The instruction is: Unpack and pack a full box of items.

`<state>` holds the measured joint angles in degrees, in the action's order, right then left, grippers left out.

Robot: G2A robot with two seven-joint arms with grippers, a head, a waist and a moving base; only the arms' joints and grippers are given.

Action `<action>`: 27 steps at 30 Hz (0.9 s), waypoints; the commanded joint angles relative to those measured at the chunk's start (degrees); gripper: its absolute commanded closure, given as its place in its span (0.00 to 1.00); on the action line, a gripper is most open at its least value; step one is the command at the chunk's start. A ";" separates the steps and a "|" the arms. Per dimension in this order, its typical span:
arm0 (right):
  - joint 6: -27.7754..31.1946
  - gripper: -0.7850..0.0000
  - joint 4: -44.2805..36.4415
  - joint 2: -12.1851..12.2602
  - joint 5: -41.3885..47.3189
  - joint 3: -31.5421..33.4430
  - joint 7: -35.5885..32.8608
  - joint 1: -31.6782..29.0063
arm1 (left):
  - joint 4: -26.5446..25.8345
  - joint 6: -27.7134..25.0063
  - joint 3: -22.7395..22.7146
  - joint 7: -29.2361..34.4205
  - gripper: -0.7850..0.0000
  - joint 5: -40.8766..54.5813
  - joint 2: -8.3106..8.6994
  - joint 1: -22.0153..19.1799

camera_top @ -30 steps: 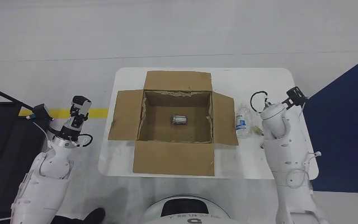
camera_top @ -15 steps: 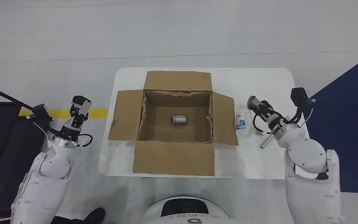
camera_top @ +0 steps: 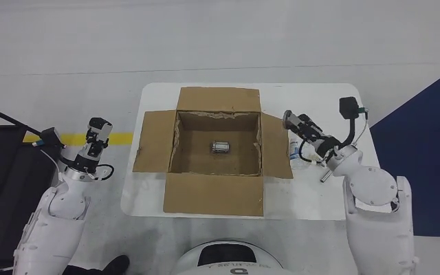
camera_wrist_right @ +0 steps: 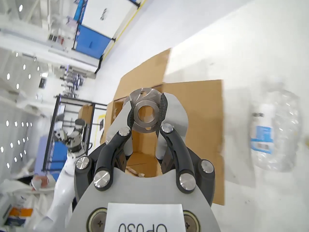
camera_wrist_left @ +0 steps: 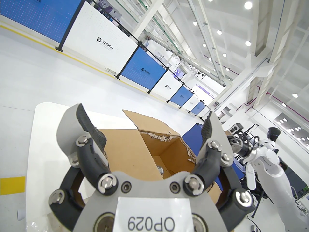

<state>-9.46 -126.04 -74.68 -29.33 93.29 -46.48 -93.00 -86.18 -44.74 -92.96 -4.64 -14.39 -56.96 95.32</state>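
An open brown cardboard box (camera_top: 213, 196) sits in the middle of the white surface (camera_top: 316, 199), all four flaps folded outward. On the box's floor, near its centre, lies a small silvery metal piece (camera_top: 220, 146); what it is cannot be made out. Just beside the box's right flap a clear plastic bottle with a blue label (camera_top: 297, 148) lies on its side on the surface, partly under the right arm. Well apart from the box's left flap, past the surface's edge, the left claw (camera_wrist_left: 149, 126) hangs spread and empty, pointing forward and somewhat upward. Above the outer edge of the box's right flap, the right claw (camera_wrist_right: 146, 105) is pinching a round silver metal disc with a central hole (camera_wrist_right: 146, 113) between its ribbed pads.
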 commanded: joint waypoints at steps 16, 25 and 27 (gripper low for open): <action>-1.38 1.00 15.81 -2.04 -38.19 -40.12 -19.32 28.28 | 0.00 0.00 0.00 0.00 0.00 0.00 0.00 0.00; -6.79 1.00 29.50 -5.08 -51.67 -51.99 -24.57 36.14 | 0.00 0.00 0.00 0.00 0.00 0.00 0.00 0.00; -9.02 1.00 31.22 -5.76 -53.82 -53.18 -25.80 37.10 | 0.00 0.00 0.00 0.00 0.00 0.00 0.00 0.00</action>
<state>-17.30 -95.72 -80.11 -82.14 40.66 -71.62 -56.38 -86.18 -44.74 -92.96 -4.64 -14.39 -56.96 95.32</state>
